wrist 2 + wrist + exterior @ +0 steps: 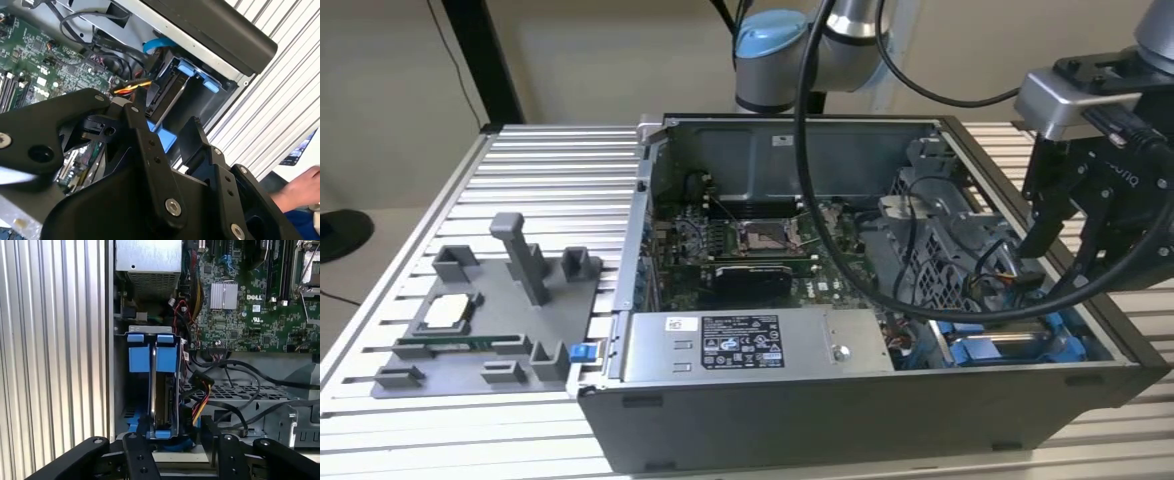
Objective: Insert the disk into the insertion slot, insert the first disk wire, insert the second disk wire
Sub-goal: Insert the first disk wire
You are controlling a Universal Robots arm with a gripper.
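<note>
Evidently the disk (162,390) sits in the insertion slot (150,330); the gripper (180,439) gapes empty over it; wire insertion judged outstanding.

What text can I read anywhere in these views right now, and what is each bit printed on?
Dark printed label on the grey metal power-supply box: print too fine to read.
Small white sticker beside it: too fine to read.
Green circuit board: white markings, "DELL" clear enough to quote.
Silver hard drive in its blue plastic carrier: seen edge-on, no print.
</note>
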